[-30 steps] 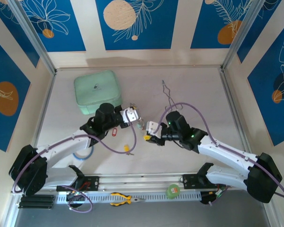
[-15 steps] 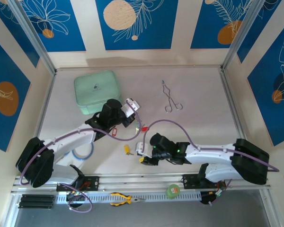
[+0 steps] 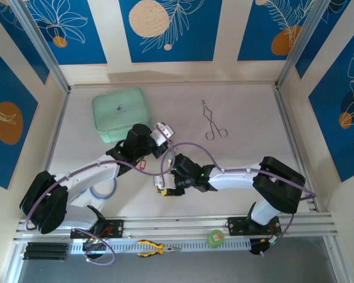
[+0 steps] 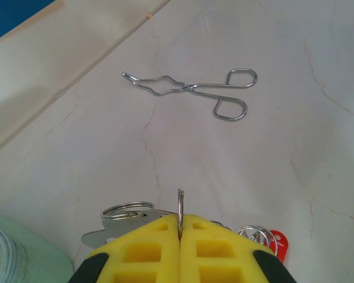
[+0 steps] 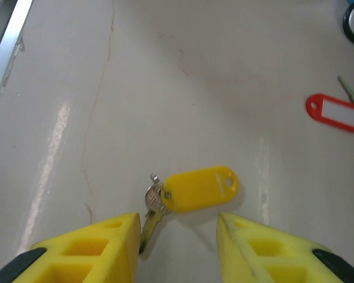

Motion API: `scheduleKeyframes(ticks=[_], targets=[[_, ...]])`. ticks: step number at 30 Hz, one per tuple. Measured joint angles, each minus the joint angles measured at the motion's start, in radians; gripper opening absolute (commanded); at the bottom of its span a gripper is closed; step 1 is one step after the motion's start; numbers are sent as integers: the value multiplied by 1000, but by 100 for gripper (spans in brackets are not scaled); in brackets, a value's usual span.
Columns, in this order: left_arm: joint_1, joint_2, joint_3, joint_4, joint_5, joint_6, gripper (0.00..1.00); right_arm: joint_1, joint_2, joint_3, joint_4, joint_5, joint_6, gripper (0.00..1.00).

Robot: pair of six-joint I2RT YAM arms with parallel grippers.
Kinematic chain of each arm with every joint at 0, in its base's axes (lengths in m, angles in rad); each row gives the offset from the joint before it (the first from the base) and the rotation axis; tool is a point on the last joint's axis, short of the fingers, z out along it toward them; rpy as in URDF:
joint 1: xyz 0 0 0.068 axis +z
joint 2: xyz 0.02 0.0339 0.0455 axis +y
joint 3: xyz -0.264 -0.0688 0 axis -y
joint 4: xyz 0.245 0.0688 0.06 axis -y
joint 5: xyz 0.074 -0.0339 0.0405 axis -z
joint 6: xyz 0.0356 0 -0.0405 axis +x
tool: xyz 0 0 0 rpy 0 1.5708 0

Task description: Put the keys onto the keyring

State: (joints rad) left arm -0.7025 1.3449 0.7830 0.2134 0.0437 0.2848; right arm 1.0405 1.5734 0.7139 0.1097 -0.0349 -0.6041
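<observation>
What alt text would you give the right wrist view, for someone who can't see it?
The right hand is open over the table, its yellow fingers flanking a small key with a yellow tag that lies flat between them. A red-tagged key lies farther off, near the picture's right edge.

The left arm reaches forward from its base, wrist bent toward the right claw. Left claw (image 4: 180, 223) has its yellow fingers (image 4: 144, 253) pressed flat together, pinching the keyring (image 4: 180, 203) edge-on at the tips. The right arm folds sharply at the elbow and stretches across toward the left arm. Right claw (image 5: 177, 223) points down at the table, jaws spread wide and gripping nothing, nearer the arms' bases than the left claw (image 3: 164, 131).
</observation>
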Motion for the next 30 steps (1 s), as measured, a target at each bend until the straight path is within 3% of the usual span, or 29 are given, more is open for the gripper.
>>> scheduleKeyframes(ticks=[21,30], targets=[[0,0,-10,19,0,11,0,6,150,152,-127,-79,-257,37],[0,0,-10,19,4,12,0,6,182,180,-169,-85,-290,29]])
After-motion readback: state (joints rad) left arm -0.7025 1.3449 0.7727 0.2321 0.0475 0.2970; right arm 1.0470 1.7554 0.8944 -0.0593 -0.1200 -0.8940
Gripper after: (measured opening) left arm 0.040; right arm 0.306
